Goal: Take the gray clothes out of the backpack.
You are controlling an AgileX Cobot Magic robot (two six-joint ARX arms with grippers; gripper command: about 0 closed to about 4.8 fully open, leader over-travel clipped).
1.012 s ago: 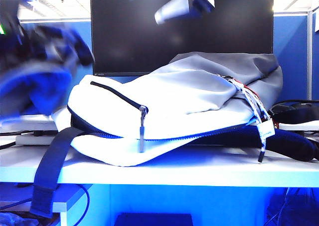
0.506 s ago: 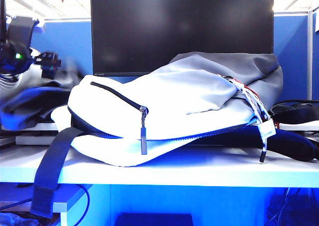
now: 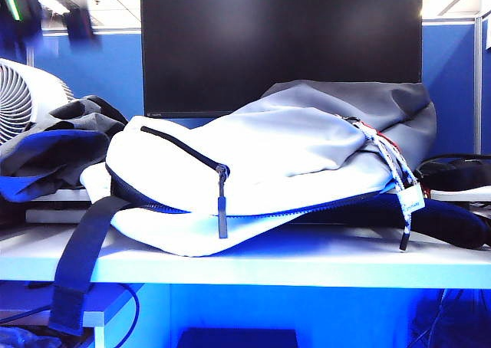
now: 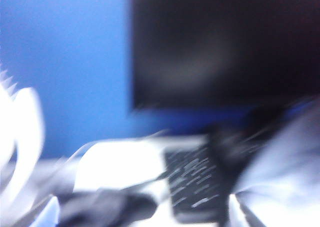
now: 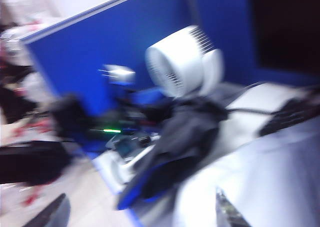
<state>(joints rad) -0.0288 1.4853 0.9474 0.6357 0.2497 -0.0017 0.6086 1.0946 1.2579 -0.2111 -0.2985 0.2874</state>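
While the exterior view is sharp on the table, my left claw (image 3: 77, 24) is only a dark smear at the top left corner, high above everything. Its jaws are wide apart; its own wrist view is all blur.

Below that claw, well apart from it and not touched, the soft dark-gray clothes with a blue inner face (image 3: 54, 145) lie in a heap outside the bag. The heap sits in front of a round white slatted fan (image 3: 17, 95) and just beside the left end of the large white and pale-gray fabric backpack (image 3: 268, 164).

A wide black strap (image 3: 80, 264) hangs from that end over the edge of the pale table (image 3: 322, 264). The backpack lies on its side before a big black monitor (image 3: 280, 41). Speckled cords (image 3: 395, 172) dangle at its right end.

My right claw (image 5: 140, 207) is out of the exterior view. In its wrist view the jaws stand wide apart with nothing gripped. The gray heap (image 5: 185, 137) lies ahead of it, apart, next to the fan (image 5: 180, 62).
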